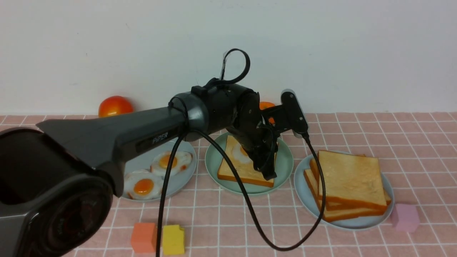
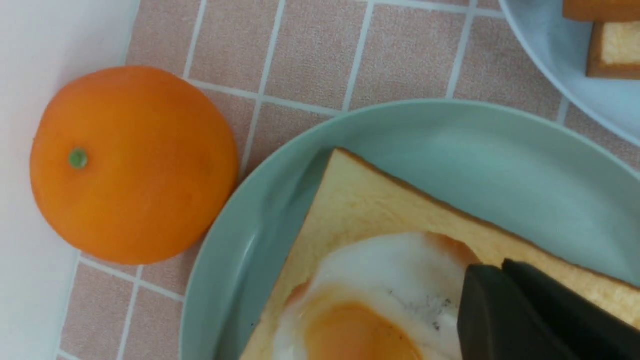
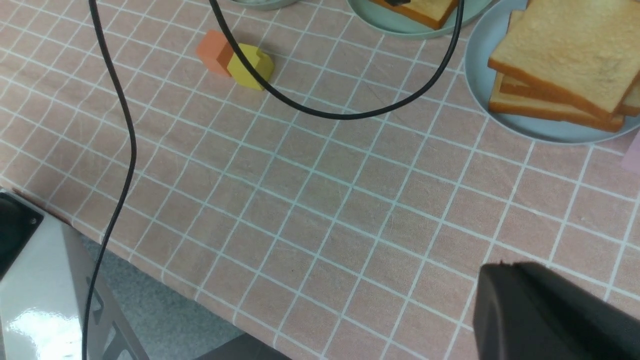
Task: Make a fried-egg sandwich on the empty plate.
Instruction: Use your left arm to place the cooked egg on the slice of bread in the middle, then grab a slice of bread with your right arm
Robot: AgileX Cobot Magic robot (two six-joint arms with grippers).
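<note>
Now, the left tool (image 1: 266,172) is seen low over the mint-green plate (image 1: 212,165), which is placed in the middle of the surface (image 1: 410,142), between two grey-blue plates. On this plate one bread slice (image 1: 225,170) is laid flat, and a fried egg (image 1: 238,151) is laid on top of it with the yolk upward. In the left wrist view the dark fingers (image 2: 500,310) are found above the white of the egg, close to one another, with nothing seen between them. Whether they are fully pressed together or a little spread cannot be told, and neither can contact with the egg. On the left grey-blue plate (image 1: 186,177) two more fried eggs (image 1: 144,186) are kept, and on the right grey-blue plate (image 1: 357,224) a stack of toast slices (image 1: 348,175) is kept. An orange (image 2: 132,165) is placed just beside the far rim of the mint-green plate, against the wall, and an apple (image 1: 115,106) is seen further left. Near the front edge an orange cube (image 1: 142,237) and a yellow block (image 1: 174,239) are set side by side, and a pink block (image 1: 405,217) is set just beside the toast plate. Of the right tool (image 3: 540,310) only a dark part is shown, above bare cloth near the front edge, so its state cannot be told.
</note>
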